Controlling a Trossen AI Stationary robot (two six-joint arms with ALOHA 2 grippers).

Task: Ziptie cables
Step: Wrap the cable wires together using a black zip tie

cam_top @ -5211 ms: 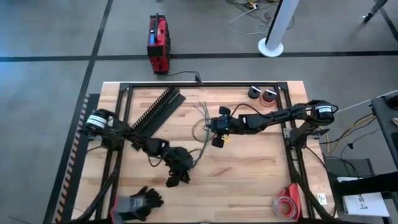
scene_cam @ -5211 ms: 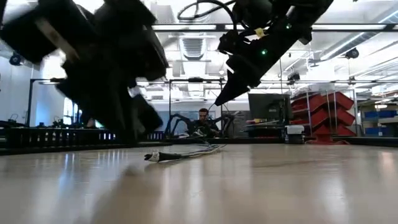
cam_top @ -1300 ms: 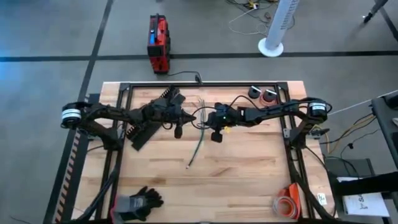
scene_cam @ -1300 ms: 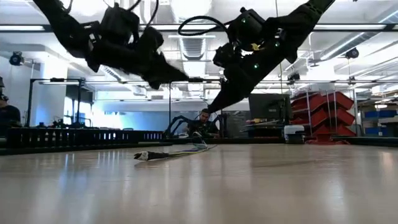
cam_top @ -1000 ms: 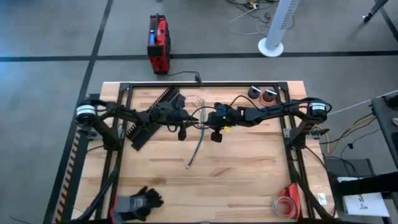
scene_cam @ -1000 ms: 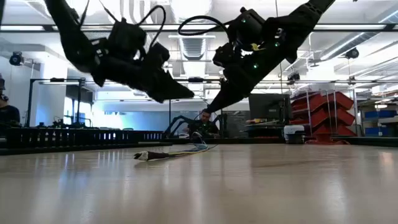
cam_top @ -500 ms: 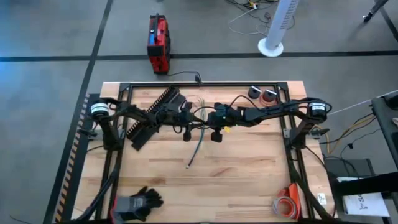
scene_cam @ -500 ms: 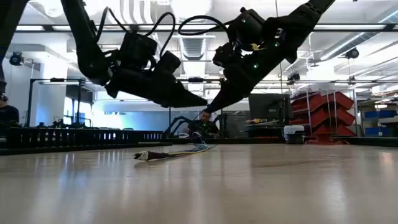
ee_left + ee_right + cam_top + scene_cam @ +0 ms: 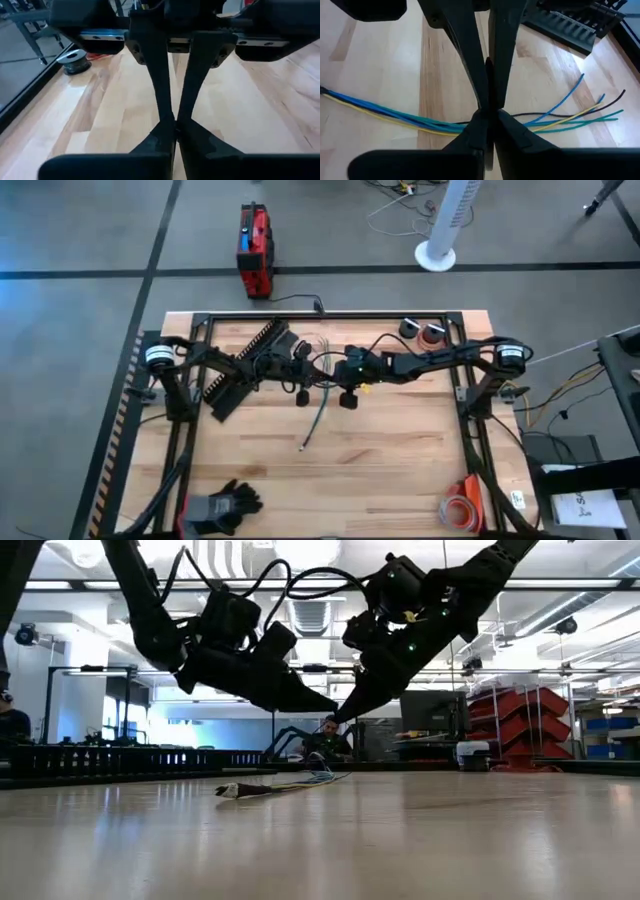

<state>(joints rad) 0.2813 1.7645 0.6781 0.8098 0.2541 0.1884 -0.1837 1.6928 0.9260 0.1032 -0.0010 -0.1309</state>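
Right wrist view: we see our right gripper (image 9: 489, 117) pressed together above the cables (image 9: 395, 116); left gripper (image 9: 175, 125) is also closed, empty.

Robotics lab: open industrial hall, exposed ceiling ducts (image 9: 318, 615), red parts bins (image 9: 530, 725), monitor (image 9: 430, 710), seated person (image 9: 327, 737), wooden workbench (image 9: 400, 470) in black frame.

Left gripper (image 9: 175, 131) fingertips pressed together above the pale wooden table (image 9: 105, 115); right gripper (image 9: 172, 45) facing it, close.
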